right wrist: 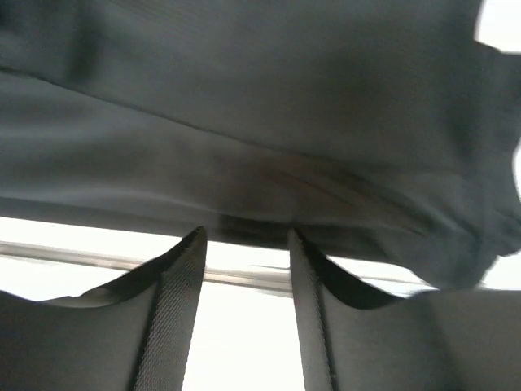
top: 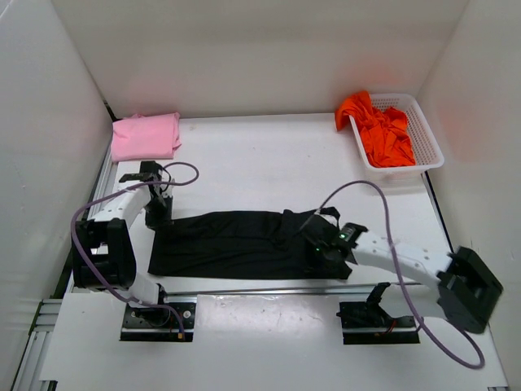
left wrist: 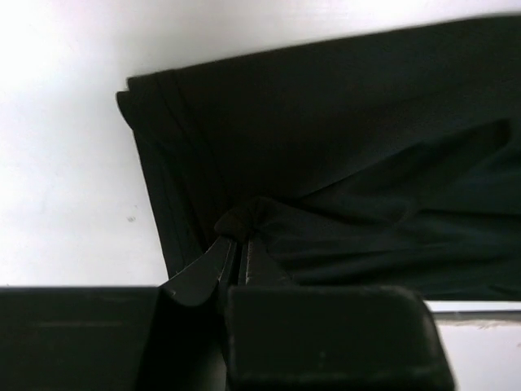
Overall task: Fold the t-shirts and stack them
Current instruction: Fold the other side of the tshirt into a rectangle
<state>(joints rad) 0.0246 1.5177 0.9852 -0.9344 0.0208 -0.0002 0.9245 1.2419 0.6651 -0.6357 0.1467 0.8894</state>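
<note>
White desk [top: 260, 155]. White panel walls [top: 244, 49] stand left of the left claw [top: 157, 218], beyond it and to its right. A metal rail [top: 269, 288] crosses nearside. Lighting is even.

Blurred black t-shirt [right wrist: 244, 122], beyond the right wrist view's edges.

Matt black cloth t-shirt [top: 236, 243], smooth white table [top: 269, 163]

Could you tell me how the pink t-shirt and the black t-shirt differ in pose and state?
The pink t-shirt lies folded compactly in the far left corner; the black t-shirt stretches as a long band across the near middle. The left gripper pinches the black t-shirt's end, and the right gripper stands open by it; nothing touches the pink one. Both rest on the table.
</note>
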